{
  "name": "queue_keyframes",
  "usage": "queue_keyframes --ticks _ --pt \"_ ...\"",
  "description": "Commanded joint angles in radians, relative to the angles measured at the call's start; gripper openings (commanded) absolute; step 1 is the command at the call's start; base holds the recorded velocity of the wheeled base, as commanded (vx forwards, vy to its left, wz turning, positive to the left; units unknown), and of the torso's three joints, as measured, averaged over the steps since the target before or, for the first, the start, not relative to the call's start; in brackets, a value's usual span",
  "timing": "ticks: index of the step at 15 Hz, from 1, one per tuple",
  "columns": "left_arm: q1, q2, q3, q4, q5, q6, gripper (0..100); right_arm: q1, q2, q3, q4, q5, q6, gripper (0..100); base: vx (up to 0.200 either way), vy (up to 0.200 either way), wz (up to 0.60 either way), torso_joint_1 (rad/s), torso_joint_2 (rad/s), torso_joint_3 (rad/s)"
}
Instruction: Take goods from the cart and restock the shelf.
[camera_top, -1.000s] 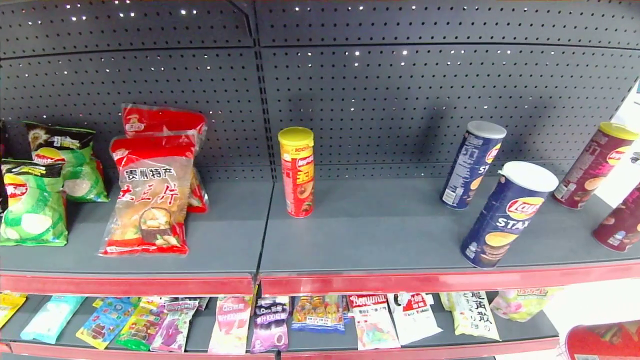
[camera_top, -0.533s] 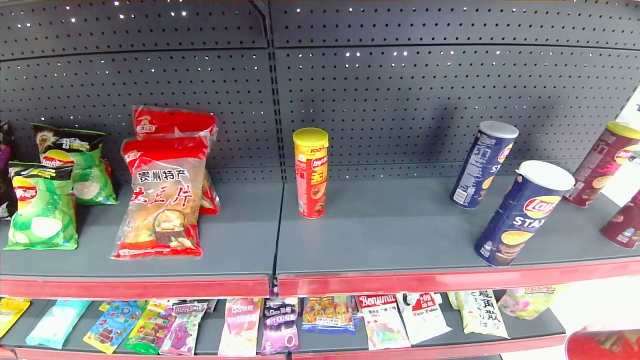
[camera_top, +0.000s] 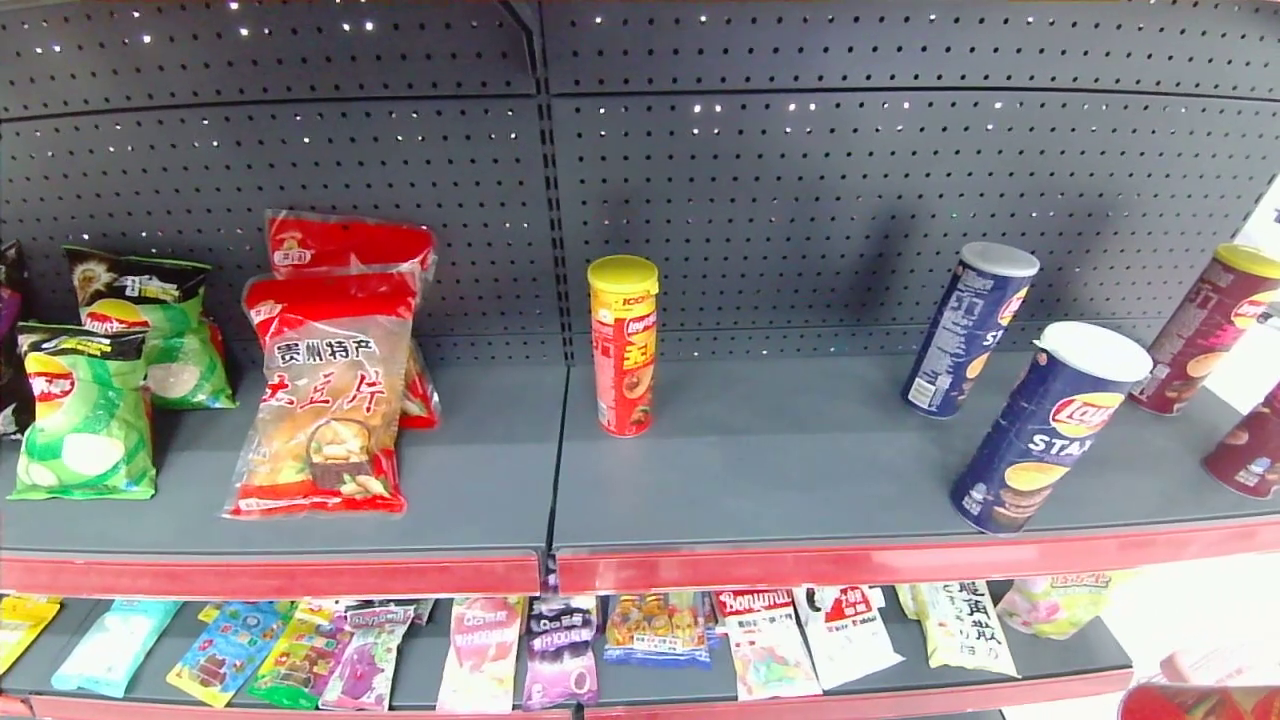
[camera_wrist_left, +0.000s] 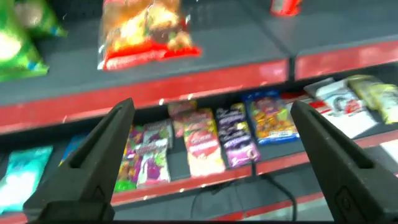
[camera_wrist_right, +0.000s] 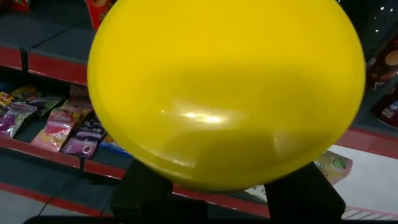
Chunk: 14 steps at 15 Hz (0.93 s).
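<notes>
While the left gripper hangs open before the grey metal shelf, the right gripper clasps a yellow-lidded, seemingly red canister.

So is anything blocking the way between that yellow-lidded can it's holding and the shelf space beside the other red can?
Nothing visible does. The shelf is bare between the red can and the front blue can. The held can sits low at the robot's right, so that blue can is probably the closest thing to its path.

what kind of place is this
Most likely a shop aisle, or a mock-up of one: a pegboard-backed shelf stocked with chip bags and chip cans, sweet packets on the tier below.
</notes>
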Motion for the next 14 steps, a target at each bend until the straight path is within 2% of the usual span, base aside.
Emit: queue_keyframes --ticks 1,2,3,5,6,7,9,11,13,14 --pt "-0.031 0.525 -0.427 0.033 -0.041 -0.150 100 -0.009 0.026 0.013 0.000 -0.014 0.000 0 0.000 0.000 0.00 0.000 0.00 0.000" --pt "-0.077 0.669 -0.470 -0.032 -0.122 -0.140 100 -0.009 0.033 0.019 0.000 -0.016 -0.002 0 0.000 0.000 0.00 0.000 0.00 0.000" --pt "-0.101 0.781 -0.468 -0.151 -0.189 -0.117 100 -0.011 0.040 0.020 0.000 -0.017 -0.002 0 0.000 0.000 0.00 0.000 0.00 0.000" --pt "-0.106 1.080 -0.502 -0.410 -0.240 -0.057 100 -0.016 0.041 0.026 0.000 -0.036 -0.002 0 0.000 0.000 0.00 0.000 0.00 0.000" --pt "-0.111 1.212 -0.556 -0.510 -0.257 -0.049 100 -0.016 0.033 0.043 0.000 -0.036 -0.002 0 0.000 0.000 0.00 0.000 0.00 0.000" --pt "-0.117 1.324 -0.611 -0.568 -0.274 -0.048 100 -0.016 0.030 0.057 -0.002 -0.034 -0.002 0 0.000 0.000 0.00 0.000 0.00 0.000" --pt "-0.167 1.453 -0.717 -0.578 -0.301 -0.048 100 -0.014 0.012 0.086 -0.003 -0.033 0.004 0 0.000 0.000 0.00 0.000 0.00 0.000" --pt "-0.198 1.547 -0.775 -0.587 -0.352 -0.046 100 -0.014 0.013 0.089 -0.003 -0.031 0.014 0 0.000 0.000 0.00 0.000 0.00 0.000" --pt "-0.243 1.657 -0.853 -0.593 -0.347 -0.045 100 -0.014 0.012 0.089 -0.003 -0.034 0.044 0 0.000 0.000 0.00 0.000 0.00 0.000" --pt "-0.247 1.702 -0.881 -0.605 -0.347 -0.043 100 -0.014 0.013 0.091 -0.003 -0.034 0.049 0 0.000 0.000 0.00 0.000 0.00 0.000"
